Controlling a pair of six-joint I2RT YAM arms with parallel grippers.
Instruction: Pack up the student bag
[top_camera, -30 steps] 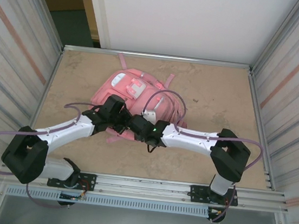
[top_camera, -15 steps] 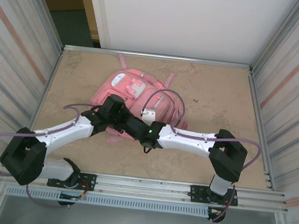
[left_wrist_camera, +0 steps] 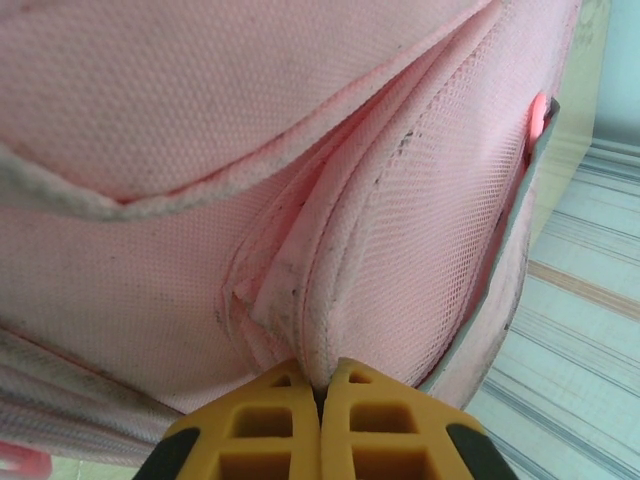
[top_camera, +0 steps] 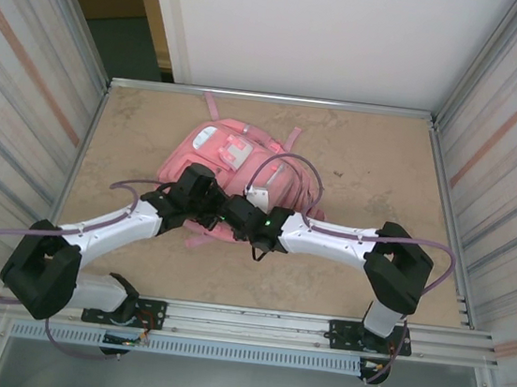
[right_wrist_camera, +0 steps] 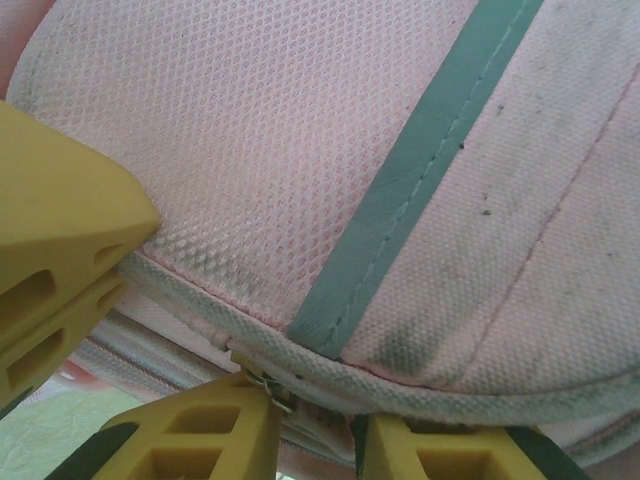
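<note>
Presently, the left gripper (left_wrist_camera: 320, 388) is seen shut on a fold of the bag (top_camera: 215, 150), laid mid-table and stretching away from both, while the right gripper (right_wrist_camera: 318, 412) is set narrowly apart about its near seam, clamping undetermined.

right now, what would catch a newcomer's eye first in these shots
The big pink student bag lies on the table, by far the largest thing there. At its near edge the left pincer is shut on a fold of pink mesh. The right pincer straddles the piped seam below a teal strip, fingers narrowly apart.
</note>
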